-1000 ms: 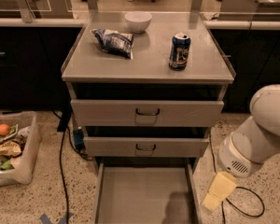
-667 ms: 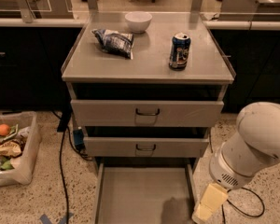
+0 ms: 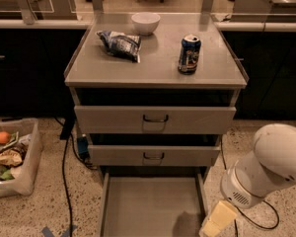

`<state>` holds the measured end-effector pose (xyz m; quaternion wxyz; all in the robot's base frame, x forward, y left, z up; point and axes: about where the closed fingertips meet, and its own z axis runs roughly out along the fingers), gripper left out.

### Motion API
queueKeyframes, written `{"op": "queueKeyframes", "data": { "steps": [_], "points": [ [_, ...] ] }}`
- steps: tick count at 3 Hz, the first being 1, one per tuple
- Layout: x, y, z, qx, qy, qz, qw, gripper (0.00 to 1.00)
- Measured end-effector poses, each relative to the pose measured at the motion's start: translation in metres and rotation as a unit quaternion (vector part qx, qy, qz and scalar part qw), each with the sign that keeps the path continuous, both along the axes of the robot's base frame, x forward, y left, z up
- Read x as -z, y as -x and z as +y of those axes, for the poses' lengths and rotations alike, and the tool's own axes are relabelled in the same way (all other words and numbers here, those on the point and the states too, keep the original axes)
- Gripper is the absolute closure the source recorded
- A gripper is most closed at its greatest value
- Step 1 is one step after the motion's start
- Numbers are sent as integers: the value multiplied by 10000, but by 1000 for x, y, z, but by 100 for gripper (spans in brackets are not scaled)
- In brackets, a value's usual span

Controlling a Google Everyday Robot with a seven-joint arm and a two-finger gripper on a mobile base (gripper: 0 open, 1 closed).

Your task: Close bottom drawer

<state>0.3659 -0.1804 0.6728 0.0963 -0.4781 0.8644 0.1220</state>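
Speckled floor, food bin, bottom drawer open, end effector beside it

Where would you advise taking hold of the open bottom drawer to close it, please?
Take the bottom drawer at its front end, coming from the front: its long flat tray is pulled straight out and slides back under the middle drawer. That front lies below the picture's edge, unseen. The end effector is low beside the tray's right wall.
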Motion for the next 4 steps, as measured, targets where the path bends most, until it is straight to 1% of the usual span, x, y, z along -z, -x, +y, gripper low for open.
{"op": "queueKeyframes", "data": {
  "steps": [1, 2, 3, 4],
  "points": [
    [48, -20, 21, 305, -587, 17, 9978, 0],
    [91, -34, 38, 599, -1062, 122, 9925, 0],
    [124, -32, 46, 788, -1226, 266, 9890, 0],
    [153, -13, 38, 923, -864, 386, 9912, 0]
  ]
}}
